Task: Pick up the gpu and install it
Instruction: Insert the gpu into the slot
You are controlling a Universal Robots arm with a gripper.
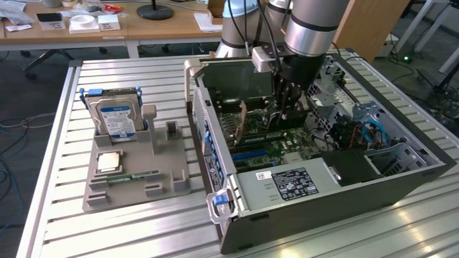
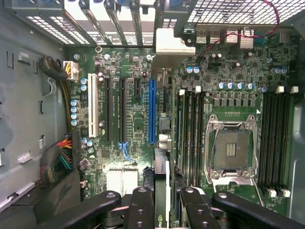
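Note:
In the wrist view the gpu [image 2: 161,164] shows edge-on, running from between my fingers [image 2: 141,205] toward the case's rear slots, with its silver bracket [image 2: 174,45] at the far end. My gripper [image 2: 166,193] is shut on it. The card stands over the motherboard [image 2: 133,119], just beside the long blue slot [image 2: 151,112]; I cannot tell whether it touches the board. In the exterior view my gripper [image 1: 287,113] reaches down into the open computer case [image 1: 401,177], and the gpu's metal end bracket stands upright just to the exterior view's left of it.
On the exterior view's left, a grey holder [image 1: 161,161] carries a silver hard drive [image 1: 115,118], a processor chip [image 1: 107,161] and a green memory stick [image 1: 133,176]. Inside the case are an empty processor socket [image 2: 231,150], cable bundles [image 2: 59,160], drive bays and the power supply [image 1: 287,183].

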